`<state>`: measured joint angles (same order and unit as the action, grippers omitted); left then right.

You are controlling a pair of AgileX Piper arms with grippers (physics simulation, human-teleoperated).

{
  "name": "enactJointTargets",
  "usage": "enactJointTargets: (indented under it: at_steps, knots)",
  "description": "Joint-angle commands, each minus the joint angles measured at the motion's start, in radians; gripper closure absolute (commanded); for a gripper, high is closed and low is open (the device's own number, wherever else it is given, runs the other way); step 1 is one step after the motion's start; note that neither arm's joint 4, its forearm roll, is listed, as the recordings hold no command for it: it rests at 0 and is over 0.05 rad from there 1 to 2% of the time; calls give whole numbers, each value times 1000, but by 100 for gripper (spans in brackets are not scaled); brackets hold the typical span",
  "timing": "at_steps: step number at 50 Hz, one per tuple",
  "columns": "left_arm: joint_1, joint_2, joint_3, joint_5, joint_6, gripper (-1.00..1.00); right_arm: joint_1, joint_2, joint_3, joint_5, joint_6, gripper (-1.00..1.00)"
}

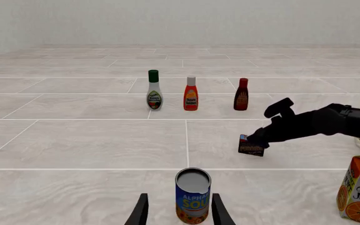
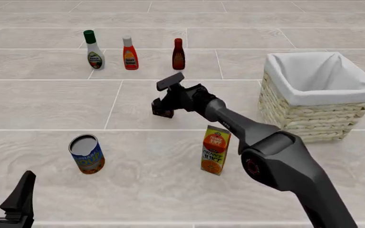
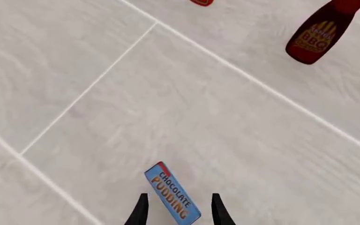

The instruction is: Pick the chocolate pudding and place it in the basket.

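Jaws of the right gripper (image 3: pixel 176 208) stand either side of the chocolate pudding (image 3: pixel 172 199), spread wide, with a clear gap between them and the box in the right wrist view. The small box sits tilted between them, its label facing up. From the front, it appears at the arm's tip, over the pale tiled worktop (image 2: pixel 49 104), left of the basket (image 2: pixel 319 95) and well apart from it. Beyond it stand three bottles in a row: a green-capped white one (image 2: pixel 93 50), a red one (image 2: pixel 129 53) and a dark BBQ sauce bottle (image 2: pixel 178 54). Nearer the camera stands the orange juice carton (image 2: pixel 215 149). The left gripper (image 1: pixel 177 213) is spread wide with nothing in it, its jaws framing the blue-labelled can (image 1: pixel 192 194) farther off.
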<state>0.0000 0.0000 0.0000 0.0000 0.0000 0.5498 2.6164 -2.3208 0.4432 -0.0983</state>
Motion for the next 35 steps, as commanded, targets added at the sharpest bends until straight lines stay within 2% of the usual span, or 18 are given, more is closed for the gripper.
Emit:
enactJointTargets:
  at_steps: [1,35]
  knots:
    - [0,0,0,0,0,-100,-4,20,-23,10,3,-100]
    - [0,0,0,0,0,-100,-6,63,-35,9,14,-100]
